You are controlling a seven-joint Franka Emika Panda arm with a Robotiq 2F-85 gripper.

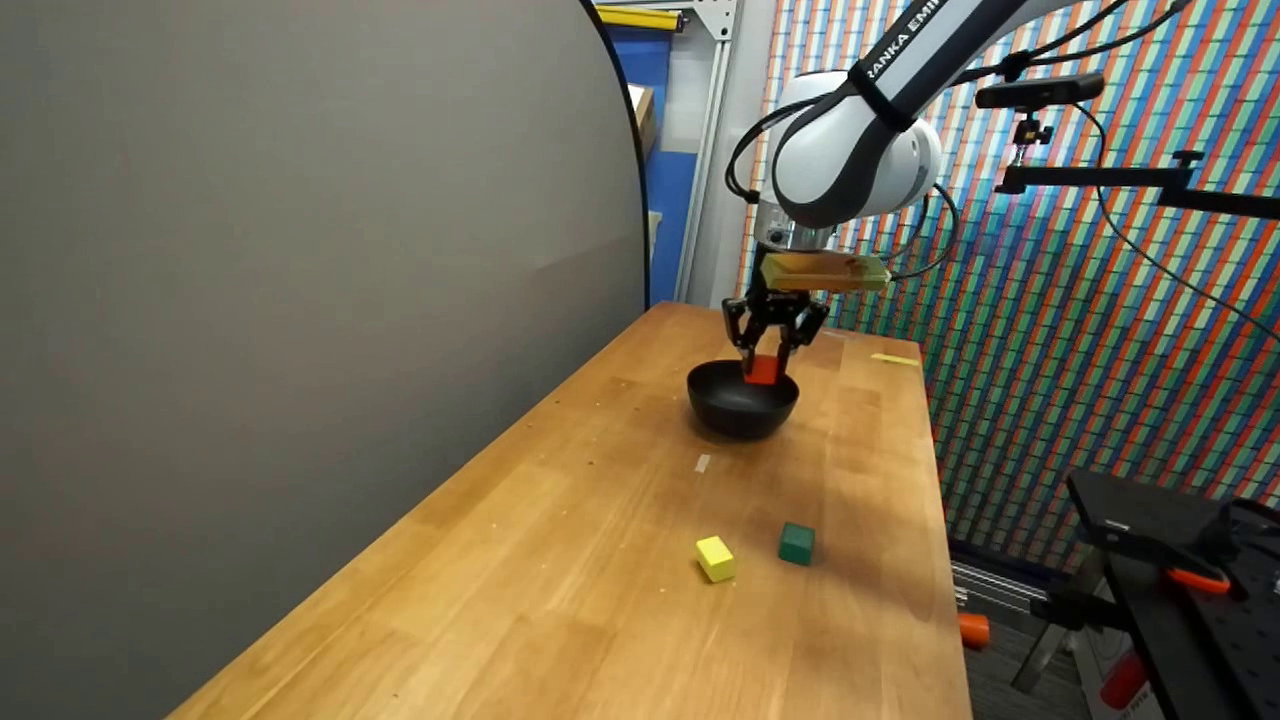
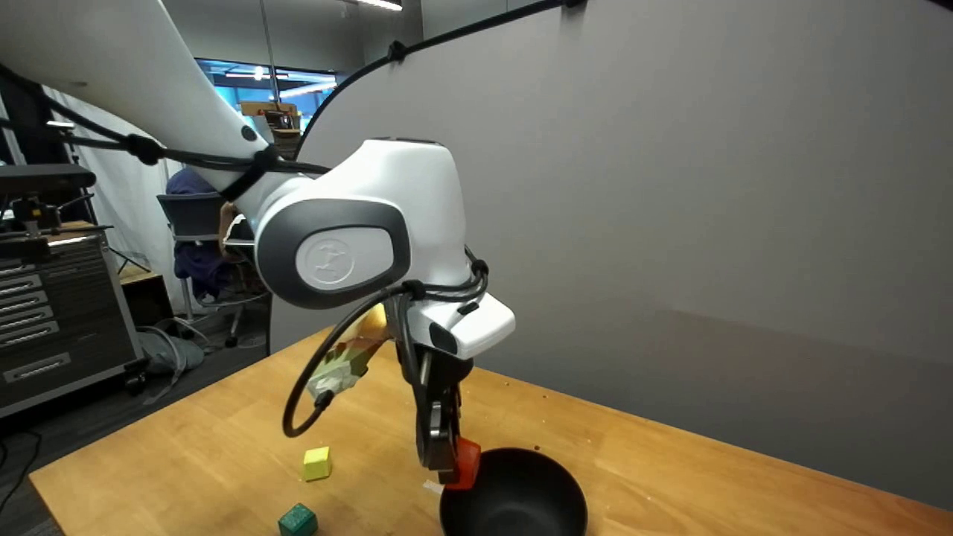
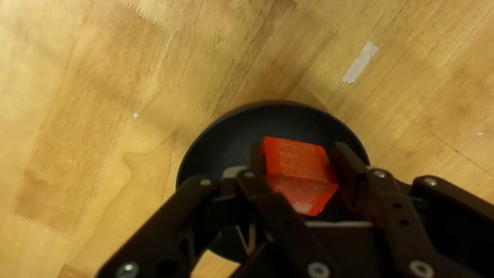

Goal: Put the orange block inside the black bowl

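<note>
The orange block (image 3: 299, 175) is clamped between the jaws and is held over the black bowl (image 1: 740, 415), which is set on the wooden surface (image 1: 560, 560); the release is not yet made.

If the grip is given up at this spot, an off-centre drop is to be feared. The block seems to be held nearer to one side of the bowl than to its middle, so the sloping wall or the rim might be struck and the block bounced out. Such a miss would be caused by a release made without any shift toward the centre, and worsened by any height left beneath. The bowl might also be nudged or tipped if the jaws are spread too close to the rim.

By the wrist view, the block is placed inside the bowl's outline, but its height is not given, and part of the bowl is hidden. In an exterior view, the block (image 2: 467, 463) is seen across the rim, though some of that overlap may be owed to height. In an exterior view, the block (image 1: 762, 370) is backed by the inner wall, with both sides of the jaws shown. Whether its underside lies below the rim cannot be told. A yellow cube (image 1: 715, 559) and a green cube (image 1: 797, 543) are shown in both exterior views, well apart from the bowl, and are missed by the wrist view.
</note>
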